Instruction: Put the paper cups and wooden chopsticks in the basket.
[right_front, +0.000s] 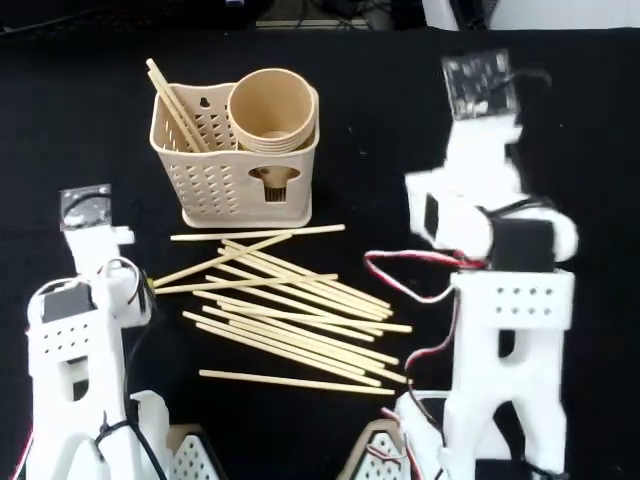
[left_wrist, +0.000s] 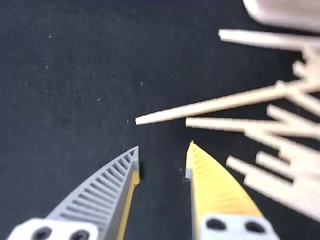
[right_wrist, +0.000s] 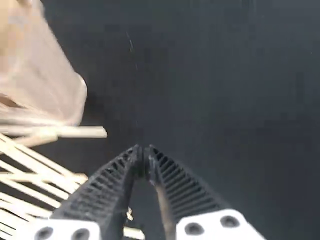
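Observation:
A beige slotted basket (right_front: 230, 175) stands at the back of the black table. Stacked paper cups (right_front: 272, 110) sit in its right compartment, and a few wooden chopsticks (right_front: 178, 105) lean in its left one. Several more chopsticks (right_front: 290, 310) lie in a loose pile in front of the basket, between the two arms. My left gripper (left_wrist: 163, 146) is open just above the cloth, its tips a short way from the nearest chopstick ends (left_wrist: 200, 107), holding nothing. My right gripper (right_wrist: 143, 150) is shut and empty over bare cloth, with the basket (right_wrist: 45, 85) and some chopsticks (right_wrist: 55, 132) off to one side.
The left arm (right_front: 80, 330) stands at the front left and the right arm (right_front: 495, 260) at the right, with red wires (right_front: 410, 285) hanging near the pile. Bare black cloth lies left of the basket and at the back right.

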